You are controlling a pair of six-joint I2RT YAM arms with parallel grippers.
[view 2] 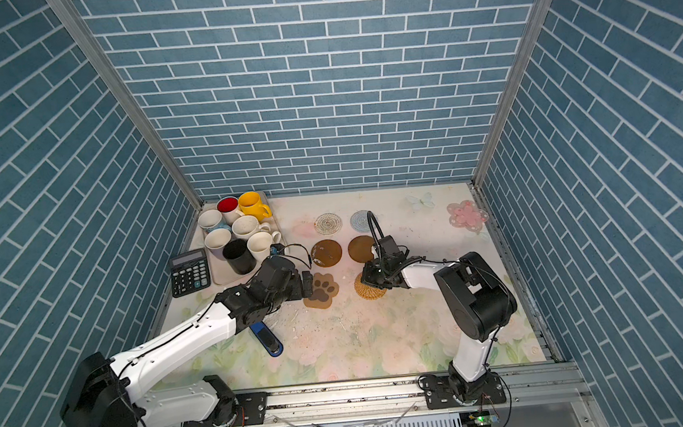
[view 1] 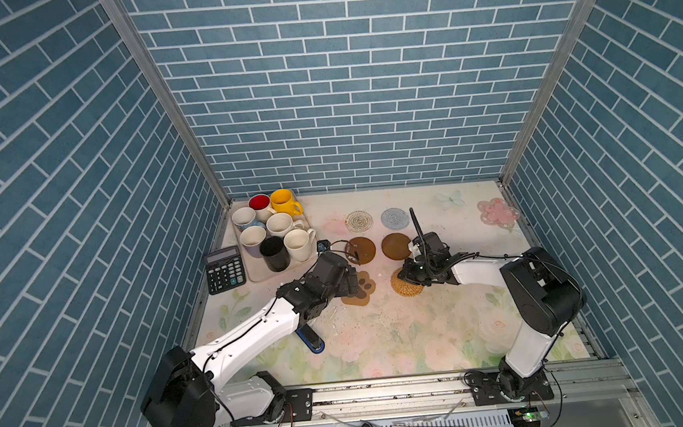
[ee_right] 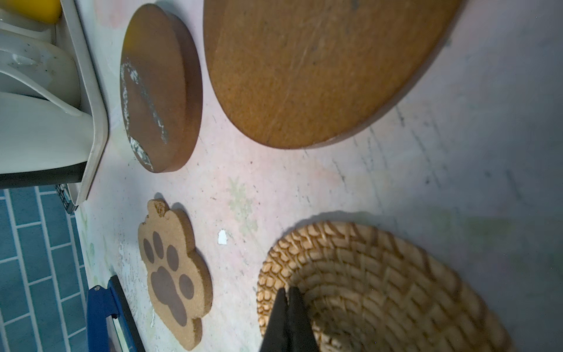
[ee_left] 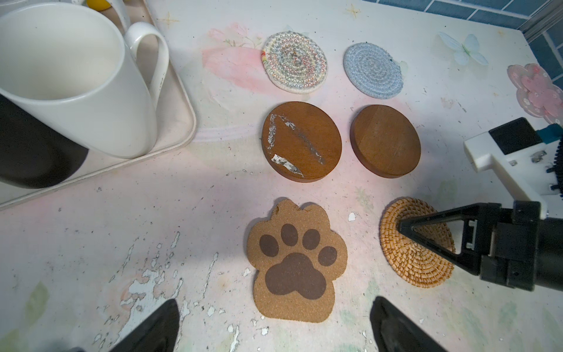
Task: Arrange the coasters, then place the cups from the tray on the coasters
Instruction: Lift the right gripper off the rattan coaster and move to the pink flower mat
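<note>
Seven coasters lie on the table: white woven, light blue woven, two brown discs, the paw, the rattan round and the pink flower at the far right. My left gripper stands open just short of the paw's near end, holding nothing. My right gripper is shut, its tips resting on the rattan round near its rim. The beige tray at the back left holds several cups, among them yellow, black and cream.
A black calculator lies left of the tray. A blue and black stapler-like object lies under my left forearm. Blue tiled walls close in the table on three sides, and a metal rail runs along the front.
</note>
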